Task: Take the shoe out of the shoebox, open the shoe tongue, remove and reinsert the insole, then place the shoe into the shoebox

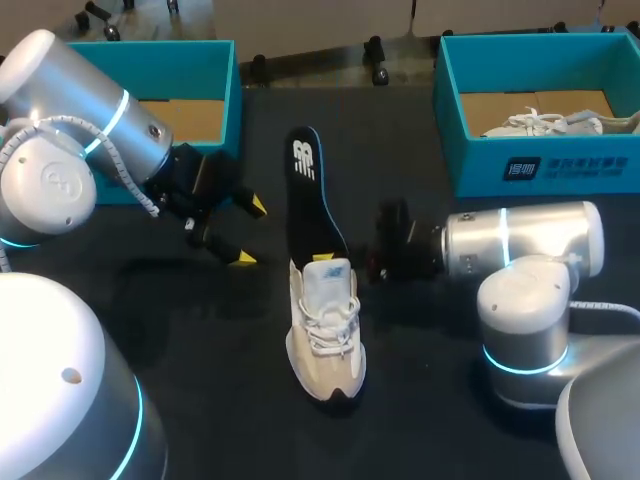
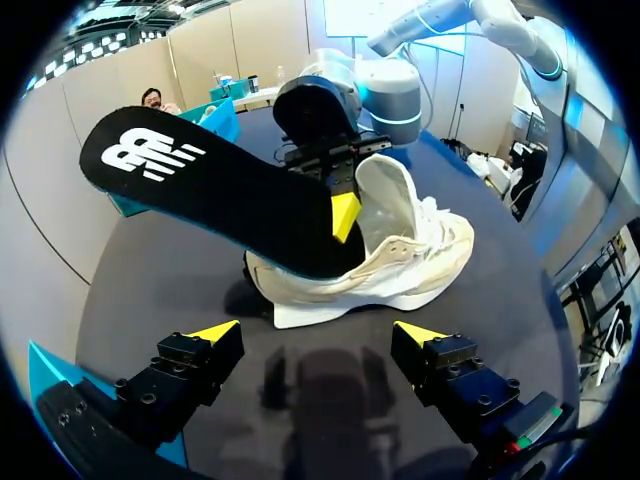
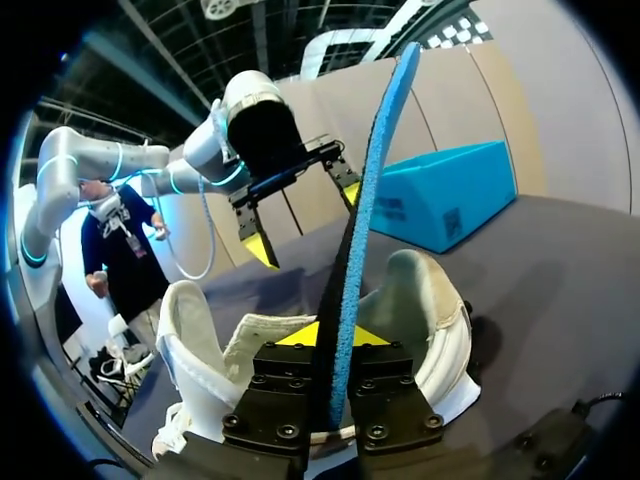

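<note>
While you look down from the head view, the shoe [image 1: 327,325] sits near the middle of the table [image 1: 150,300], toe toward 6 o'clock. The insole [image 1: 312,195] rises from its heel opening toward 12 o'clock. Your right gripper [image 1: 335,258], in from 3 o'clock, is clamped on the insole's lower end at the shoe's collar. Your left gripper [image 1: 250,232] hangs at the shoe's 10 o'clock, fingers spread and empty. The left box [image 1: 215,60] is at 11 o'clock; the right box [image 1: 520,165], at 1 o'clock, holds a second shoe [image 1: 540,123]. From the left wrist, your left gripper [image 2: 318,332] stands wide apart, with the shoe [image 2: 400,260] on its sole ahead. The insole [image 2: 200,190] slants up out of it, pinched by the right gripper [image 2: 340,205]. From the right wrist, your right gripper [image 3: 335,335] presses the insole [image 3: 375,170] from both sides over the shoe [image 3: 420,300]. The left gripper [image 3: 305,215] is beyond, apart.
</note>
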You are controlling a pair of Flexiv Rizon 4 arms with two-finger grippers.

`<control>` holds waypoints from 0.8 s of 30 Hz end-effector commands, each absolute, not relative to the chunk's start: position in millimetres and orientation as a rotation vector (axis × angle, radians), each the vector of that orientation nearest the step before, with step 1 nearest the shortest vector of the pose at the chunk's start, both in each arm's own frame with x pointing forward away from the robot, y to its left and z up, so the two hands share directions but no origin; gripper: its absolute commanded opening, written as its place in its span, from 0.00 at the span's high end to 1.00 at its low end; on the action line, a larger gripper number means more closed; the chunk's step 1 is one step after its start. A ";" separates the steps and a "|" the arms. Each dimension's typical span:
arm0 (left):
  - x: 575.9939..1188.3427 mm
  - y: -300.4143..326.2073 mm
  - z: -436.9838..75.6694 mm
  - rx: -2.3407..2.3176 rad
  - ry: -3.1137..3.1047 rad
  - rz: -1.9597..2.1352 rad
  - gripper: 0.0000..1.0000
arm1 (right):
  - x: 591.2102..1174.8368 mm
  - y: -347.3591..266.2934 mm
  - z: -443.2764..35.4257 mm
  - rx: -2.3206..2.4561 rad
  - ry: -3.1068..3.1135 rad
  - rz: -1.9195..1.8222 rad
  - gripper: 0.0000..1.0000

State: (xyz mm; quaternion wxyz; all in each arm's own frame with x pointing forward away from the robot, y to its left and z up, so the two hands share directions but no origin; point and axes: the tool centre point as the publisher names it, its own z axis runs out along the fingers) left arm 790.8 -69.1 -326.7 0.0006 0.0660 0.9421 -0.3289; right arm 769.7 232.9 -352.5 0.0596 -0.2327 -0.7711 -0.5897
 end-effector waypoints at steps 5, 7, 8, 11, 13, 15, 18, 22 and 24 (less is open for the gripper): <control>790.4 -69.9 -326.5 0.206 2.961 -1.026 0.00 | 772.7 234.3 -346.8 -0.702 -2.354 -1.775 0.84; 790.4 -69.9 -326.5 0.206 2.961 -1.026 0.00 | 773.6 234.1 -346.3 -0.698 -2.357 -1.774 0.82; 790.4 -69.9 -326.5 0.206 2.961 -1.026 0.00 | 774.0 234.1 -346.2 -0.696 -2.359 -1.774 0.81; 790.4 -69.9 -326.5 0.206 2.961 -1.026 0.00 | 775.1 233.6 -345.7 -0.695 -2.361 -1.775 0.79; 790.4 -69.9 -326.5 0.206 2.961 -1.026 0.00 | 776.0 232.9 -345.1 -0.696 -2.363 -1.778 0.77; 790.4 -69.9 -326.5 0.206 2.961 -1.026 0.00 | 777.0 232.0 -344.2 -0.696 -2.365 -1.780 0.73; 790.4 -69.9 -326.5 0.206 2.961 -1.026 0.00 | 779.2 230.6 -342.3 -0.694 -2.369 -1.778 0.73; 790.4 -69.9 -326.5 0.206 2.961 -1.026 0.00 | 782.5 229.3 -338.1 -0.686 -2.379 -1.776 0.73; 790.4 -69.9 -326.5 0.206 2.961 -1.026 0.00 | 784.2 228.8 -336.1 -0.681 -2.383 -1.776 0.74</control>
